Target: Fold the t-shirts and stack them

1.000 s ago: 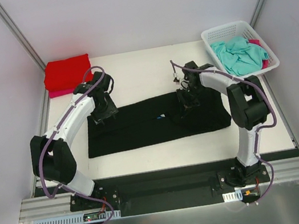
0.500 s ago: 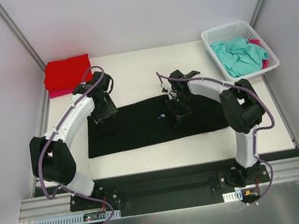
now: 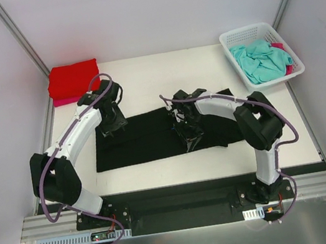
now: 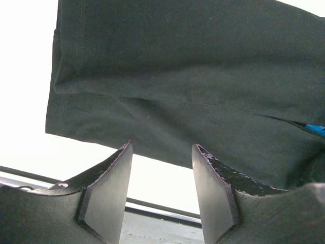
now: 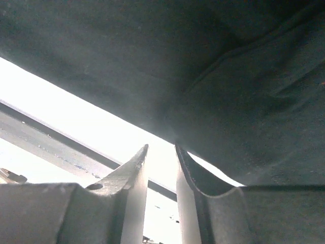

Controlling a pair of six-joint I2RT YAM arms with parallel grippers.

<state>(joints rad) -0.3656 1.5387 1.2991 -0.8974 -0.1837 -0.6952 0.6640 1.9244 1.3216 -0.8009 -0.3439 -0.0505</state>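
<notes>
L gripper (image 4: pixel 161 148) apart, R gripper (image 5: pixel 161 148) barely apart over black tee (image 4: pixel 177 76), seen in wrist cams and top cam.

No legible text, no labels, no brands, no numbers, in any view

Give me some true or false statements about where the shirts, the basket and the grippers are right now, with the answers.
1. The black shirt lies on the table. True.
2. The basket is empty. False: it holds a teal shirt.
3. The red shirt sits folded at the far left corner. True.
4. The left gripper clamps the black shirt. False: its jaws stand open with nothing between them.
5. The right gripper is over the basket. False: it is over the middle of the black shirt.
</notes>
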